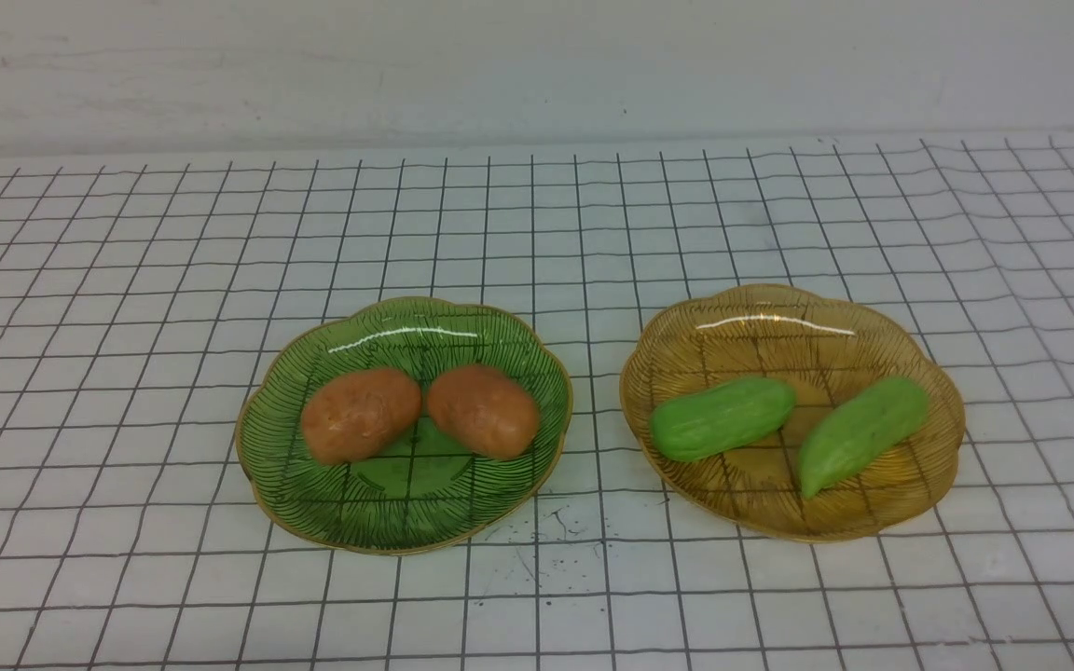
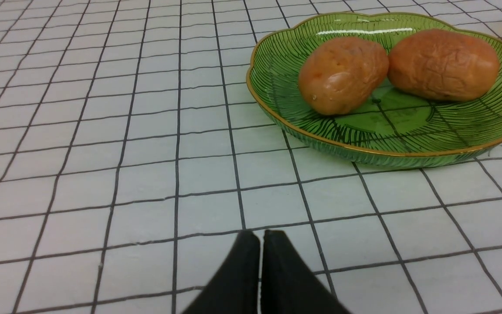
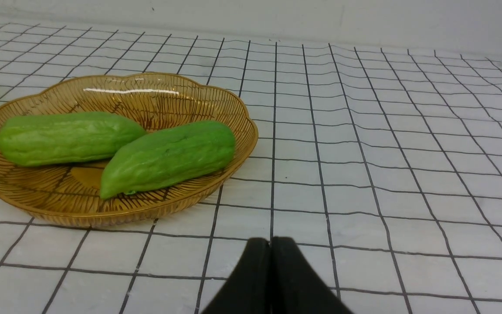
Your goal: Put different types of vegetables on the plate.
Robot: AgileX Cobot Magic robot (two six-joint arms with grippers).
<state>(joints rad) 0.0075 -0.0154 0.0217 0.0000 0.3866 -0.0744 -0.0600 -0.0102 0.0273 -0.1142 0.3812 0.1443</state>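
Observation:
Two orange-brown potato-like vegetables (image 1: 361, 413) (image 1: 484, 410) lie side by side on a green glass plate (image 1: 332, 503). Two light-green cucumber-like vegetables (image 1: 722, 418) (image 1: 861, 431) lie on an amber glass plate (image 1: 873, 517) to its right. The front view shows neither arm. In the left wrist view my left gripper (image 2: 261, 234) is shut and empty over the cloth, short of the green plate (image 2: 364, 150) and its potatoes (image 2: 342, 74) (image 2: 445, 64). My right gripper (image 3: 271, 240) is shut and empty, short of the amber plate (image 3: 81, 209) with both cucumbers (image 3: 68, 137) (image 3: 168, 158).
A white cloth with a black grid (image 1: 537, 233) covers the table, rippled toward the right. A pale wall (image 1: 537, 65) rises behind it. Small dark specks (image 1: 551, 527) mark the cloth between the plates at the front.

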